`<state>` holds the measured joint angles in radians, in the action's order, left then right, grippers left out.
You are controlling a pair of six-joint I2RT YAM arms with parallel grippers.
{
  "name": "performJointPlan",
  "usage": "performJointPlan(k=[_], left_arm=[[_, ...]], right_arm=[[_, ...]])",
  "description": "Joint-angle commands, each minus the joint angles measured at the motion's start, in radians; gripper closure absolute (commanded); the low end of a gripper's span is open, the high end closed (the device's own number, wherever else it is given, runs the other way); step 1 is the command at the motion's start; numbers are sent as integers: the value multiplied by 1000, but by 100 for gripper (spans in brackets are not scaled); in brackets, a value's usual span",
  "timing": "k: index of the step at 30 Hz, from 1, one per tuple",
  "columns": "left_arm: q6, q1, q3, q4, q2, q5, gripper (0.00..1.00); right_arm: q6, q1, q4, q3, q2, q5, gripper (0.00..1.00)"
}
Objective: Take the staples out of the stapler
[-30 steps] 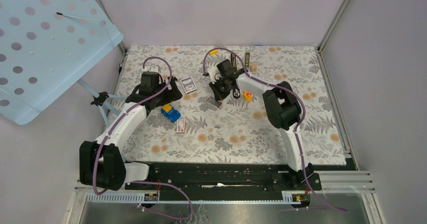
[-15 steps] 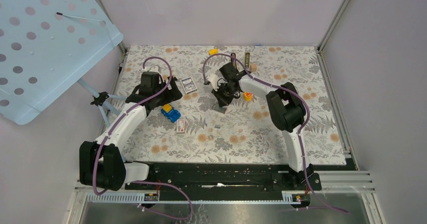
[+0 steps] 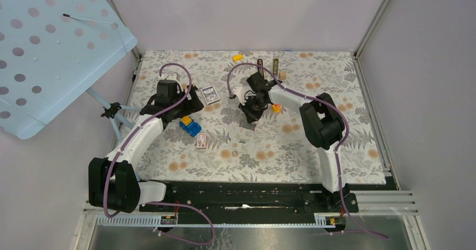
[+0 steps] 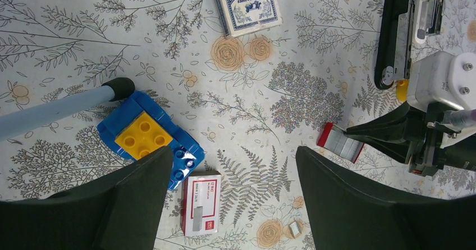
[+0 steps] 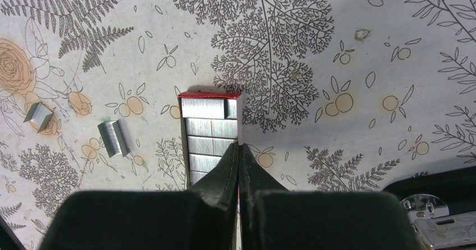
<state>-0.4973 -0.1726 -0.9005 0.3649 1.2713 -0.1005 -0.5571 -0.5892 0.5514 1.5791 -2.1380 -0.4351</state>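
The black stapler (image 3: pixel 260 66) lies open at the back of the table, its silvery rail (image 4: pixel 426 14) beside the black bar (image 4: pixel 393 36); a corner of it also shows (image 5: pixel 440 194). Short loose staples (image 5: pixel 114 137) lie on the cloth, with another piece (image 4: pixel 293 230) nearby. My right gripper (image 3: pixel 251 114) is shut, its tips (image 5: pixel 238 146) pinching the right wall of an open red staple box (image 5: pixel 210 129) full of silver strips. My left gripper (image 4: pixel 233 205) hovers open, nothing between its fingers, above a closed red-and-white staple box (image 4: pixel 200 210).
A blue playing-card box (image 4: pixel 247 5) lies further back. A blue and yellow toy block (image 4: pixel 149 137) sits by my left finger, with a pale blue tube leg (image 4: pixel 62 107) showing next to it in my left wrist view. A small orange piece (image 3: pixel 276 107) is beside the right wrist.
My right gripper stayed shut and moved towards me and slightly right, and the open staple box shifted with it. The left arm stayed put.
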Motion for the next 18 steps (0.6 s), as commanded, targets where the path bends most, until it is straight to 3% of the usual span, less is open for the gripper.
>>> performJointPlan(k=[1, 8, 18], left_arm=[[8, 7, 3, -42, -16, -13, 16], [8, 7, 2, -41, -17, -15, 15], [10, 7, 2, -40, -17, -19, 15]], right_arm=[[-28, -8, 47, -1, 79, 15, 100], [-1, -11, 7, -43, 104, 23, 90], [92, -9, -117, -88, 198, 50, 66]])
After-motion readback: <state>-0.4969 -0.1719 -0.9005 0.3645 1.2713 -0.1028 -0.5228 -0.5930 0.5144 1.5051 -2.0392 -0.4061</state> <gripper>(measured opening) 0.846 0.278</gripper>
